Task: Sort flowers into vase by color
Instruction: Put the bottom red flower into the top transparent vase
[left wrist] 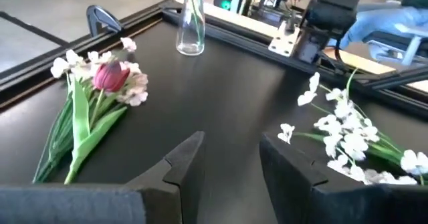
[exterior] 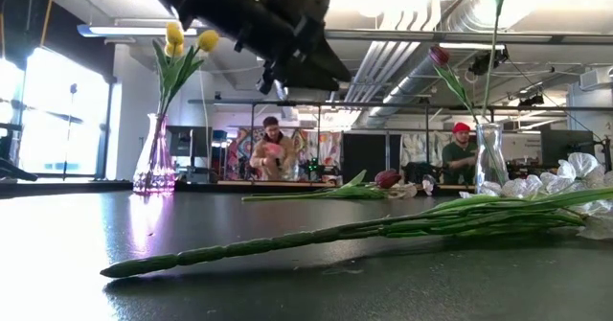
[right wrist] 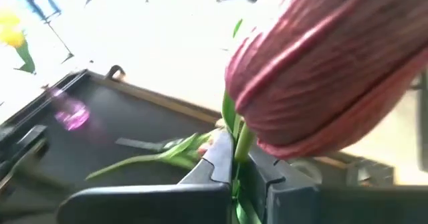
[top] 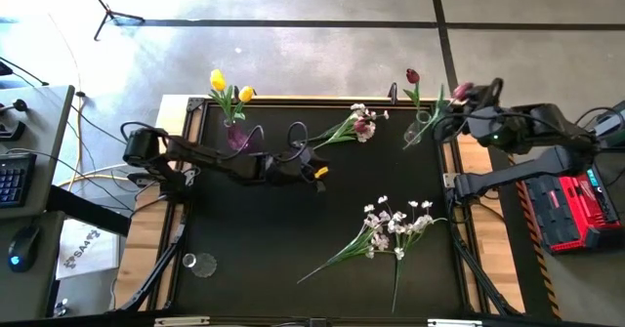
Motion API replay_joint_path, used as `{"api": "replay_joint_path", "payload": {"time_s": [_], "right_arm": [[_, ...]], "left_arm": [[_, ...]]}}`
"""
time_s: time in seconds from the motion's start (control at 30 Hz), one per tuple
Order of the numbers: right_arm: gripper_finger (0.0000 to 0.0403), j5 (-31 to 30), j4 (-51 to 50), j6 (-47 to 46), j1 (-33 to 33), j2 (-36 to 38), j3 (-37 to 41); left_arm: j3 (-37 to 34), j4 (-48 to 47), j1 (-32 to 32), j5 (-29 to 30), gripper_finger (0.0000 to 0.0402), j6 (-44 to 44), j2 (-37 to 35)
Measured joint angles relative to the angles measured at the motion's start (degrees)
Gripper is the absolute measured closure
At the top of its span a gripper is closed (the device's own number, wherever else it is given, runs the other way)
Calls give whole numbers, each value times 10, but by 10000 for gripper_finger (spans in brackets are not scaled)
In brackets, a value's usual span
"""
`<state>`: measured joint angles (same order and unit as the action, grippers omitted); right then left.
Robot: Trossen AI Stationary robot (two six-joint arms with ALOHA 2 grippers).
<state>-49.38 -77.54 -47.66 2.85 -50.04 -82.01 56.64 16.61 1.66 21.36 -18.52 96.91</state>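
Above the clear vase (top: 414, 132) at the table's far right corner, my right gripper (top: 467, 101) is clamped on a dark red tulip (right wrist: 321, 70); one red tulip (top: 412, 76) already stands in that vase; I'd keep the stem plumb over the mouth, lower slowly, then release; the left gripper (left wrist: 231, 164) waits well left of the vase, fingers parted and empty.

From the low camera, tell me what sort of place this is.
Probably a shared lab or maker workshop: exposed ceiling ducts, people seated at benches behind the black table, and a desk with keyboard beside the rig.
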Motion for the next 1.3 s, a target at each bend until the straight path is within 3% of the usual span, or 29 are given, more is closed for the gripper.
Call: {"api": "replay_joint_path", "payload": {"time_s": [0.27, 0.37, 0.43, 0.7, 1.03, 1.3], "right_arm": [[403, -122, -12, 41, 0, -1, -35], [403, -207, -19, 83, -3, -1, -35], [403, -231, -22, 87, -15, -6, -34], [403, -153, -25, 87, -75, -37, -34], [403, -86, -30, 35, -186, -88, -34], [403, -66, -10, 14, -237, -119, -33]], "left_arm": [[20, -7, -4, 80, 271, -8, 7], [20, -32, -13, 86, 271, -8, 7], [20, -55, -21, 84, 271, -8, 7], [20, -132, -65, 30, 271, -64, 7], [20, -140, -98, -7, 271, -43, 7], [20, -153, -100, -17, 271, -19, 7]]}}
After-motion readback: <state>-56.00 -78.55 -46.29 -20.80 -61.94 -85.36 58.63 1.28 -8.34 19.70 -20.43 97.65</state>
